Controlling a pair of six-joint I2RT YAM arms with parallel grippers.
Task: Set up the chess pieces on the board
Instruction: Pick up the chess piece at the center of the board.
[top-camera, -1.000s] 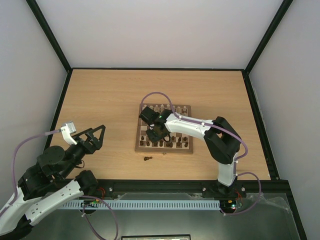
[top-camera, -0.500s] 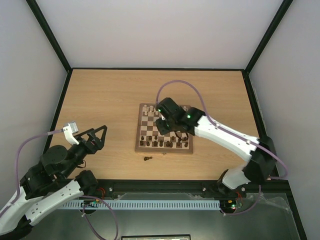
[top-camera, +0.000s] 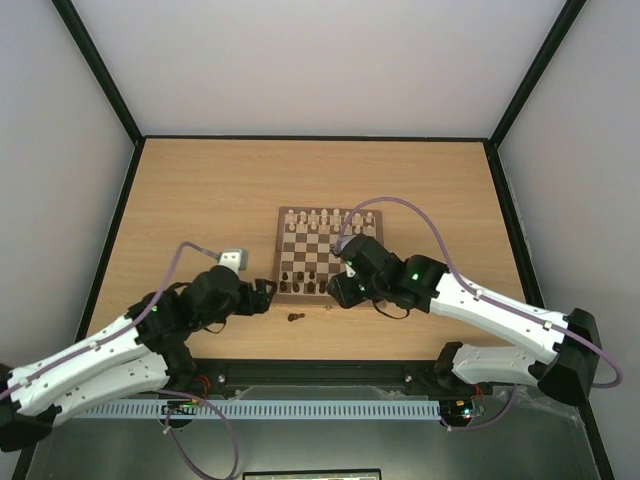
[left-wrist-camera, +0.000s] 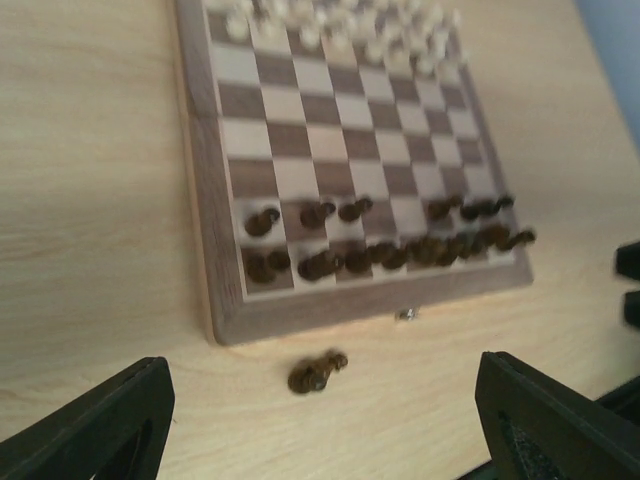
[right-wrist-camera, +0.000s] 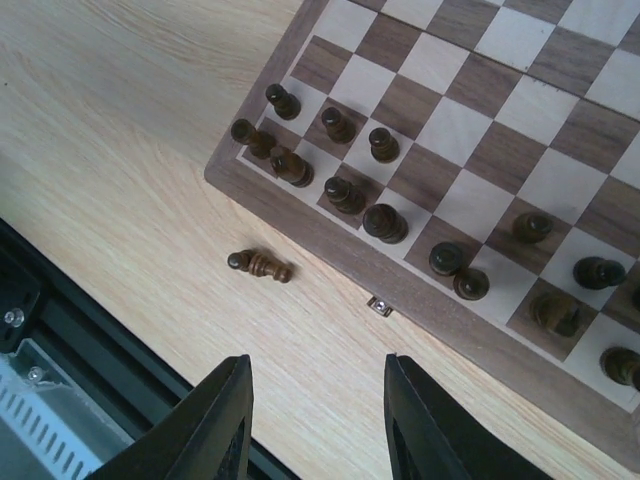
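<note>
The board (top-camera: 318, 252) lies mid-table, and dark chess pieces (top-camera: 300, 280) fill most of its two near rows. One dark piece (top-camera: 293, 317) lies on its side on the table just in front of the board's near left corner. My left gripper (top-camera: 264, 293) hovers left of that piece. In the left wrist view it stands open (left-wrist-camera: 325, 405), with the fallen piece (left-wrist-camera: 317, 372) between and just ahead of its fingertips and the board (left-wrist-camera: 330, 150) beyond. My right gripper (top-camera: 335, 291) hangs over the board's near edge, open and empty (right-wrist-camera: 318, 375). The fallen piece (right-wrist-camera: 260, 264) lies ahead of its left finger.
Pale pieces (top-camera: 325, 218) line the board's two far rows. A small metal latch (right-wrist-camera: 378, 305) sticks out of the board's near border. A black rail (top-camera: 330, 372) runs along the table's near edge, close behind both grippers.
My left arm has swung in from the table's left side to the fallen piece. My right arm has pulled back from over the board to its near edge, jaws wider.
</note>
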